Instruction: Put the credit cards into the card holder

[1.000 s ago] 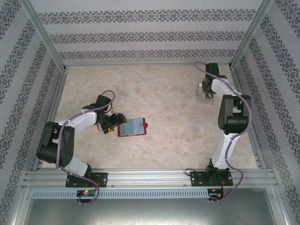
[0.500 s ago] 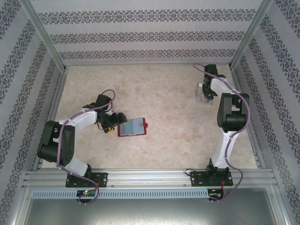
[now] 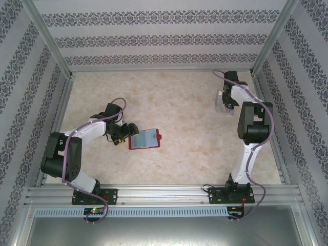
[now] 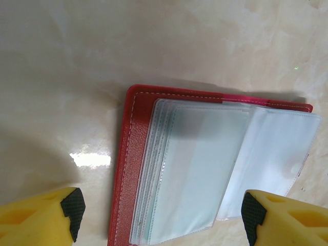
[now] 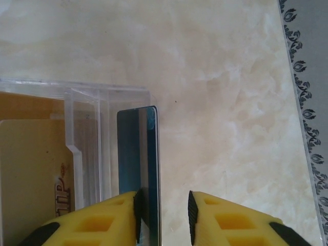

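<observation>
A blue credit card [image 5: 136,154] stands on edge beside the outer wall of the clear card holder [image 5: 84,138], which has a cream card inside. My right gripper [image 5: 164,215] straddles the blue card. The card rests against the left pad, and a clear gap separates it from the right pad, so the jaws are open. In the top view the right gripper [image 3: 227,102] is at the card holder [image 3: 221,106] near the far right wall. My left gripper [image 4: 163,215] hangs open above the red wallet [image 4: 128,169], which lies open with its clear sleeves showing.
The red wallet [image 3: 145,139] lies left of centre on the marble table, with the left gripper [image 3: 124,133] at its left edge. The patterned right wall [image 5: 307,102] stands close to the card holder.
The right wrist has shifted slightly at the card holder, and its jaws widened a little. The left arm and the red wallet have not moved.
</observation>
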